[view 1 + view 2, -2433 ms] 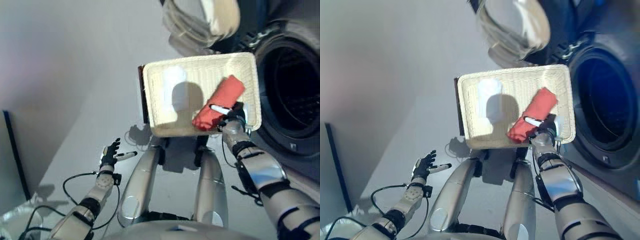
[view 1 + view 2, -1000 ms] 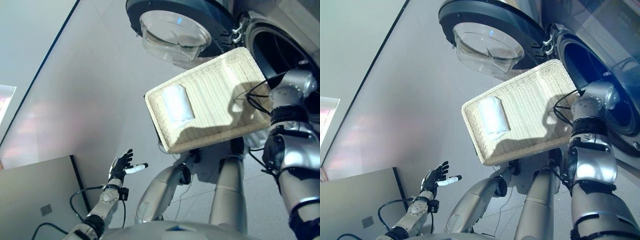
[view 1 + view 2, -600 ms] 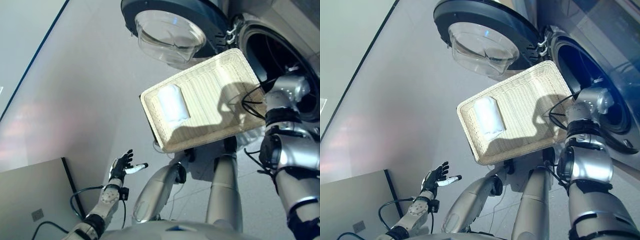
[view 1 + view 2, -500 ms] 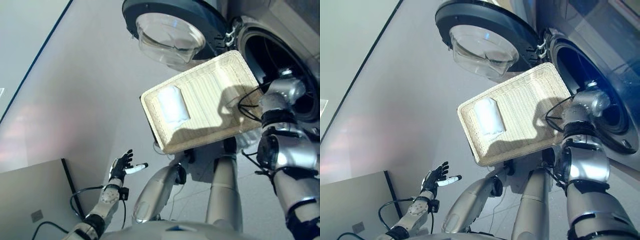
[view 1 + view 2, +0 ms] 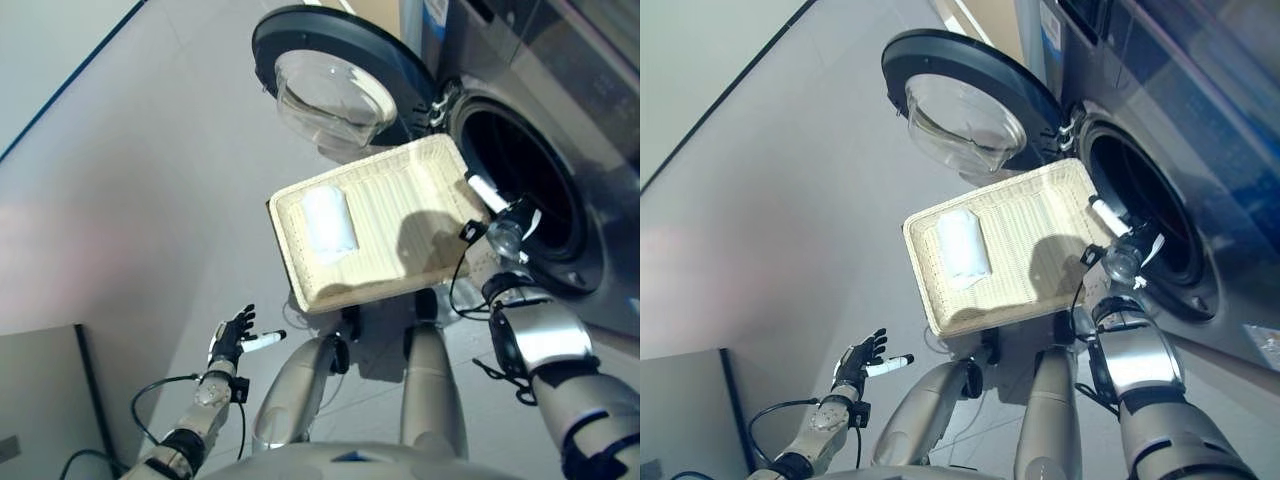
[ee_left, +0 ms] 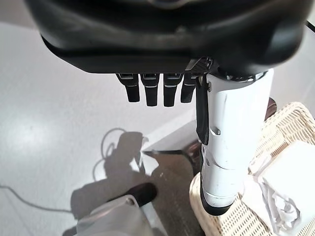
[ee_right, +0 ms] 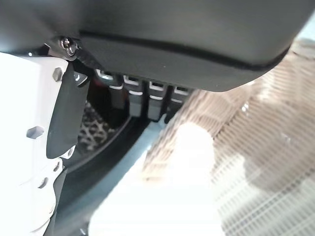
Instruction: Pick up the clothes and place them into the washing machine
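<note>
Nearest, low on the robot's left, the left hand (image 5: 232,338) hangs over the pale grey floor (image 5: 130,180), its dark fingers (image 6: 150,89) straight and relaxed, the white-covered thumb out to the side, holding nothing. Its wrist view shows the weave of the cream wicker basket (image 5: 420,185) up close and a knotted edge of the folded white cloth (image 5: 330,222) in it.

Farther on, the rectangular basket lies before the robot, ribbed inside, its rim plaited. The white cloth rests at the end of the basket away from the machine, a soft oblong bundle, the only garment to be seen there.

The right hand (image 5: 505,225) is raised at the basket's far right corner, just in front of the drum mouth, white thumb pointing up; from the head views the fingers cannot be told. The right wrist view shows them straight, empty, with perforated drum metal beyond.

Farthest stands the dark grey front-loading washing machine (image 5: 1160,110), its round door (image 5: 970,110) swung wide open, clear domed glass in a black ring.
</note>
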Robot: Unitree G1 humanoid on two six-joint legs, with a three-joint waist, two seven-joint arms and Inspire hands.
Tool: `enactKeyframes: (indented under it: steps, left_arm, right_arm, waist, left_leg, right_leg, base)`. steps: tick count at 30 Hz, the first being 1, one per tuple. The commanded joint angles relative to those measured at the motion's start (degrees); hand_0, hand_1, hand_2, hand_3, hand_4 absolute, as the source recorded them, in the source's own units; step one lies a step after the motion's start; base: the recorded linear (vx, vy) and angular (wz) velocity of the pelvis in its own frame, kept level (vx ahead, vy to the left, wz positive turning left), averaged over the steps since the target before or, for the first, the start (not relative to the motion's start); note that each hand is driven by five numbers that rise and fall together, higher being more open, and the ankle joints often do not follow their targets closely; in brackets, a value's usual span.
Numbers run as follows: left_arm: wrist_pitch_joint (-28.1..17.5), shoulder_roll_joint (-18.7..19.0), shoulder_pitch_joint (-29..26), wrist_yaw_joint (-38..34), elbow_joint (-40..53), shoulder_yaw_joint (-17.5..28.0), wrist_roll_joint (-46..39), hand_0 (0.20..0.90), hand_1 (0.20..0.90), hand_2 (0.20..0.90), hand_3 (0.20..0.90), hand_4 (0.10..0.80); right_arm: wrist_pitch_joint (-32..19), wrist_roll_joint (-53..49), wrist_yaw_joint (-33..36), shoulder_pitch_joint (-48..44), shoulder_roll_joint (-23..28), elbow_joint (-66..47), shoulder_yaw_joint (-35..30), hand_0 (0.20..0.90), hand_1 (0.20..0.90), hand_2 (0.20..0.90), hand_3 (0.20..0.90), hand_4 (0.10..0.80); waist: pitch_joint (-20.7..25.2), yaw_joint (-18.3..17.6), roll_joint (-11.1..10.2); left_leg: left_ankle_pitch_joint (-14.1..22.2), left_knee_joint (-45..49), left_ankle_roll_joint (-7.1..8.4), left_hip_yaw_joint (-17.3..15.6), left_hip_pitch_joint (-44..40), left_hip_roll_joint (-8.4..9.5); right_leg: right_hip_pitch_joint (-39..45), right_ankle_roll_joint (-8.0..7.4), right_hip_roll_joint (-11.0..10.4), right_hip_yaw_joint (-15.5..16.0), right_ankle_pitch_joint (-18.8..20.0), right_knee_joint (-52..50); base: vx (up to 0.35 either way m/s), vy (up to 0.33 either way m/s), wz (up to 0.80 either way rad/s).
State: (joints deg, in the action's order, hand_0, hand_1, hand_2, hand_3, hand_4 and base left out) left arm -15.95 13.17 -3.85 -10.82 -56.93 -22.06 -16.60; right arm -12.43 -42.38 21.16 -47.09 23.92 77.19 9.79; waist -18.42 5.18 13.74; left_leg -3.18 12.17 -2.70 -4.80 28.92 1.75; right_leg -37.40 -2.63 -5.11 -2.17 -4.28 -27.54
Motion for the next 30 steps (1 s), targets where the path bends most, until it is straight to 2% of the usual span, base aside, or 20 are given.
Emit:
enactKeyframes:
  steps: [1, 4, 6, 7, 8, 9, 10, 13, 25, 26, 30]
  left_arm:
    - [-0.7, 3.4, 0.3, -1.0, -4.3, 3.4, -0.3, 0.900, 0.900, 0.900, 0.900, 0.800]
    - [-0.7, 4.1, 0.3, -1.6, -4.2, 4.5, 0.6, 0.900, 0.900, 0.900, 0.900, 0.800]
    - [-0.9, 4.8, -0.1, -3.1, -4.8, 5.4, 1.7, 0.900, 0.900, 0.900, 0.900, 0.800]
    - [-0.9, 4.8, -0.1, -3.1, -4.8, 5.4, 1.7, 0.900, 0.900, 0.900, 0.900, 0.800]
    - [-0.9, 5.1, -0.8, -4.1, -5.7, 5.9, 3.1, 0.900, 0.900, 0.900, 0.900, 0.800]
    - [-0.9, 5.1, -0.8, -4.1, -5.7, 5.9, 3.1, 0.900, 0.900, 0.900, 0.900, 0.800]
    - [-0.7, 5.6, -1.1, -4.7, -5.6, 6.1, 4.4, 0.900, 0.900, 0.900, 0.900, 0.800]
    - [-0.5, 6.2, -1.7, -5.4, -5.6, 5.8, 5.5, 0.900, 0.900, 0.900, 0.900, 0.800]
    - [-0.4, 9.2, -2.1, -6.2, -0.7, 6.0, 6.7, 0.900, 0.900, 0.900, 0.900, 0.800]
    - [-0.4, 9.5, -2.0, -6.2, 0.7, 5.9, 6.7, 0.900, 0.900, 0.900, 0.900, 0.800]
    - [-1.1, 11.2, -2.0, -6.3, 6.4, 6.9, 6.1, 0.900, 0.900, 0.900, 0.900, 0.800]
  right_arm:
    - [-0.4, 8.1, -3.4, -0.8, -5.0, -4.9, 4.7, 0.900, 0.900, 0.900, 0.900, 0.800]
    - [1.0, 16.8, -2.3, 0.3, -5.6, -5.7, 8.9, 0.900, 0.900, 0.900, 0.900, 0.800]
    - [2.8, 30.8, 2.6, 1.4, -6.0, -8.1, 14.3, 0.900, 0.900, 0.900, 0.900, 0.800]
    - [2.8, 30.8, 2.7, 1.4, -6.0, -8.1, 14.3, 0.900, 0.900, 0.900, 0.900, 0.800]
    - [3.4, 33.9, 2.2, 2.0, -5.9, -7.4, 15.5, 0.900, 0.900, 0.900, 0.900, 0.800]
    - [3.4, 33.9, 2.2, 2.0, -5.9, -7.4, 15.5, 0.900, 0.900, 0.900, 0.900, 0.800]
    - [5.3, 38.3, 4.1, 0.4, -5.6, -4.4, 17.1, 0.900, 0.900, 0.900, 0.900, 0.800]
    - [7.1, 43.6, 6.8, -1.1, -6.1, -1.5, 18.2, 0.900, 0.900, 0.900, 0.900, 0.800]
    - [8.6, 42.8, 8.3, -5.3, -5.9, 3.6, 17.1, 0.900, 0.900, 0.900, 0.900, 0.800]
    - [8.9, 42.7, 8.6, -6.1, -5.4, 4.5, 17.0, 0.900, 0.900, 0.900, 0.900, 0.800]
    - [9.2, 41.6, 9.3, -8.8, -3.6, 6.1, 16.1, 0.900, 0.900, 0.900, 0.900, 0.800]
  waist:
    - [1.7, 2.3, -2.4]
    - [1.2, 3.0, -4.6]
    - [0.5, 3.5, -6.8]
    - [0.5, 3.5, -6.7]
    - [0.2, 4.2, -8.2]
    - [0.1, 4.2, -8.2]
    - [-0.1, 5.3, -9.1]
    - [-0.7, 6.3, -10.1]
    - [-3.3, 10.1, -11.4]
    - [-3.5, 10.7, -11.5]
    - [-5.2, 12.3, -11.0]
  left_leg:
    - [2.4, 4.9, 3.68, 0.7, 3.0, -0.18]
    - [1.9, 4.5, 3.76, 1.8, 2.0, -0.19]
    - [1.3, 3.9, 3.92, 3.0, 1.0, -0.29]
    - [1.3, 3.9, 3.92, 3.0, 1.0, -0.28]
    - [1.0, 3.8, 4.00, 4.1, 0.8, 0.03]
    - [1.0, 3.8, 4.00, 4.2, 0.8, 0.03]
    - [0.7, 3.5, 4.07, 5.1, 0.6, 0.32]
    - [0.4, 3.2, 4.08, 6.1, 0.6, 0.62]
    - [-0.7, 3.1, 4.09, 9.3, 2.4, 2.42]
    - [1.2, 3.8, 4.40, 9.9, 2.4, 2.55]
    - [1.8, 6.6, 4.42, 10.9, 5.5, 3.33]
  right_leg:
    - [6.2, 0.84, -0.9, 4.7, 6.3, 10.2]
    - [8.2, 0.67, -1.2, 6.5, 6.6, 11.3]
    - [9.9, 0.56, -1.5, 8.2, 6.7, 12.1]
    - [9.9, 0.56, -1.5, 8.2, 6.7, 12.1]
    - [11.1, 0.43, -1.8, 9.7, 6.8, 12.7]
    - [11.2, 0.43, -1.8, 9.7, 6.8, 12.7]
    - [12.0, 0.39, -2.1, 11.0, 6.8, 13.2]
    - [12.4, 0.26, -2.4, 12.5, 6.8, 13.4]
    - [12.6, 0.04, -4.0, 16.8, 6.5, 12.9]
    - [12.8, -0.43, -4.1, 16.8, 4.6, 11.9]
    - [10.6, -0.13, -5.1, 18.4, 2.9, 8.3]
  base:
    - [0.004, -0.059, 0.29]
    - [0.008, -0.064, 0.26]
    - [-0.006, -0.075, 0.30]
    - [0.001, -0.109, 0.40]
    - [0.002, -0.056, 0.34]
    - [0.008, -0.096, 0.42]
    - [0.005, -0.040, 0.44]
    - [0.003, -0.014, 0.41]
    - [0.012, -0.004, 0.24]
    - [0.095, -0.041, 0.28]
    - [0.009, -0.002, 0.29]
